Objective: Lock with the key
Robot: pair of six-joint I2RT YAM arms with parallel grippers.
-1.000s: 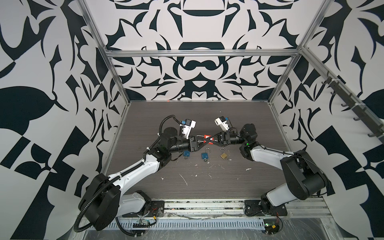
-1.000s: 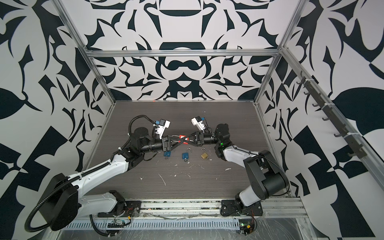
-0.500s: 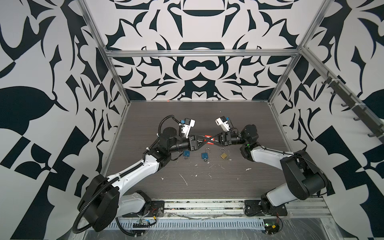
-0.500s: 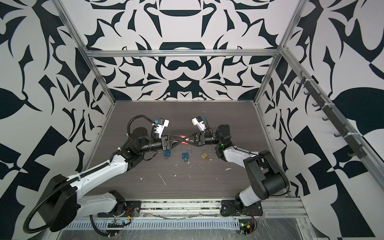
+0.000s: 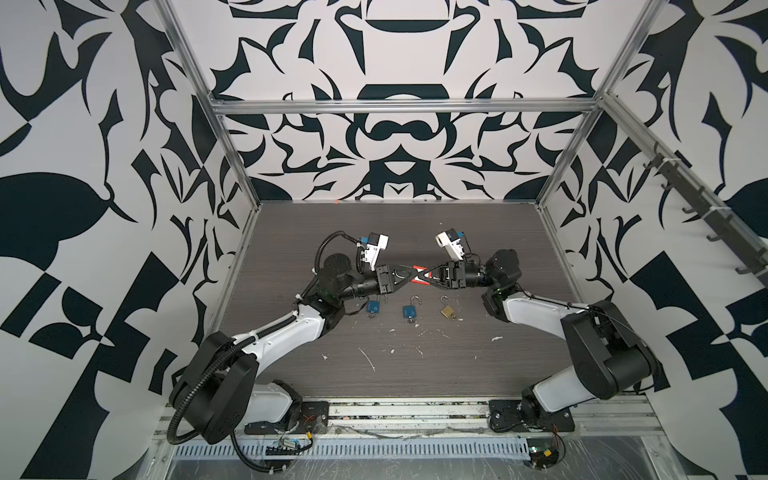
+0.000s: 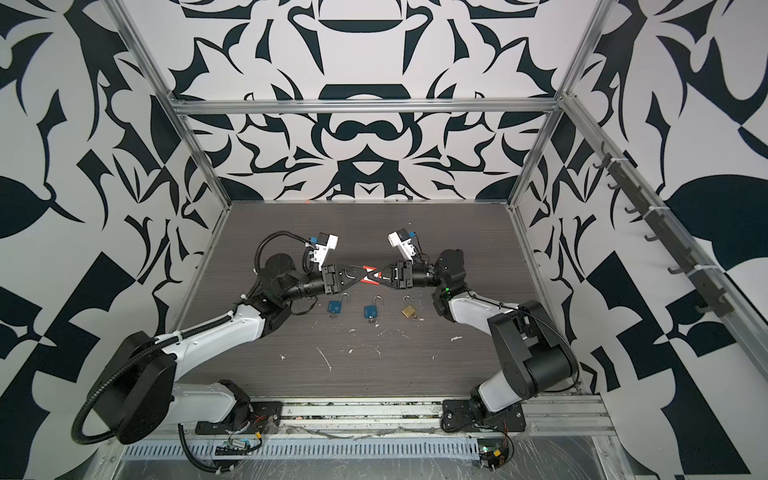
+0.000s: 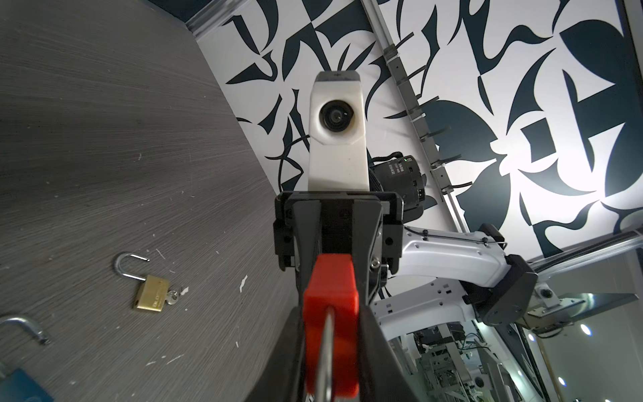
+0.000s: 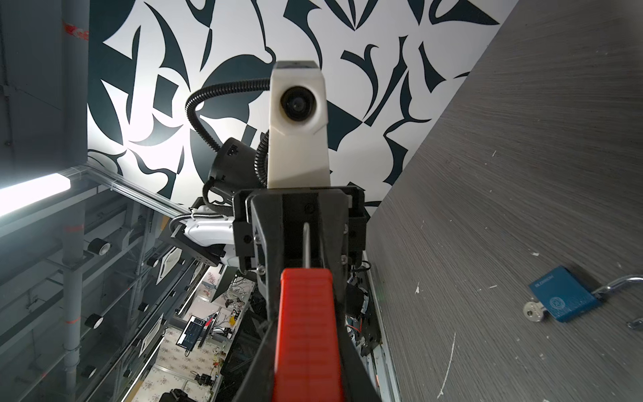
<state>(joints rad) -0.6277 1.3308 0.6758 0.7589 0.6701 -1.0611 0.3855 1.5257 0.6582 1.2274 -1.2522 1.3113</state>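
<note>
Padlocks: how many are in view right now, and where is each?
4. A red padlock is gripped in the air by the left gripper and right gripper. In a row on the table: left blue padlock, middle blue padlock, brass padlock rightmost. None looks hidden.

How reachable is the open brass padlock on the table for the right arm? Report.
Probably yes: the brass padlock lies uncovered near the right hand. But that hand is shut on the red padlock, which the left hand also grips.
</note>
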